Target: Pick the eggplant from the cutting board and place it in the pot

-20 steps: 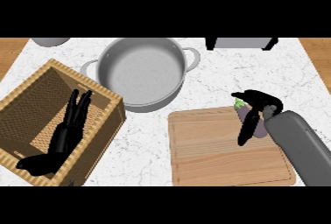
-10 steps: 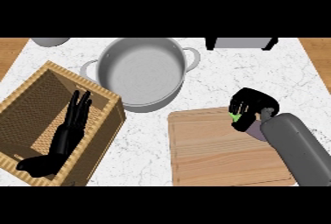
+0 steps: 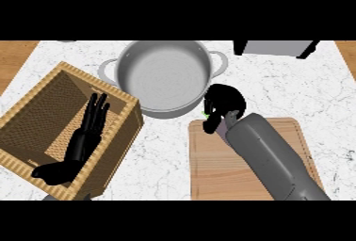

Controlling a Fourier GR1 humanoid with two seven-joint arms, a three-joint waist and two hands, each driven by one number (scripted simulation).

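Observation:
My right hand (image 3: 224,103) is curled round the eggplant, of which only a green stem tip (image 3: 206,113) and a purplish bit (image 3: 221,127) show beneath the fingers. The hand hangs over the far left corner of the wooden cutting board (image 3: 215,164), just beside the right wall of the grey pot (image 3: 164,75). The pot stands on the marble counter and nothing shows inside it. My left hand (image 3: 93,117) rests open, fingers up, over the wicker basket (image 3: 35,122) at the left.
A grey box-like appliance (image 3: 274,47) stands at the counter's far right. The wicker basket takes up the left side, close against the pot. Wooden floor shows past both far corners of the counter.
My right hand has closed on the eggplant, lifted it off the board and carried it left and farther away, up to the pot's right rim. The view has shifted; the left hand is unchanged.

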